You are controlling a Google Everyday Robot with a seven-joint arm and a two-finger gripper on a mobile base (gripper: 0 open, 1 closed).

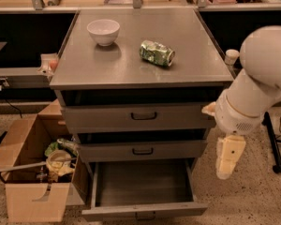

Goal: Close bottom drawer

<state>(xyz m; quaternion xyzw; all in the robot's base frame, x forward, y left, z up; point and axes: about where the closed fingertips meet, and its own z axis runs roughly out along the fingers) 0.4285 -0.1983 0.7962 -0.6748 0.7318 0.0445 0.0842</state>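
Bottom drawer (145, 183) of the 3 is pulled out under the counter's (131, 68) front edge, plain grey inside. Box (35, 193) off the front-left corner holds trash. Bowl (103, 32) sits near the back-left corner, and a can (157, 53) lies mid-counter. Gripper (226, 167) hangs off the front-right corner, and it's open. Speckled floor (253, 198).

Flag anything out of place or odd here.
The green can lies on its side, looking dented, on the cabinet top. The bottom drawer stands pulled out; the pincer hangs right of the cabinet, not touching it.
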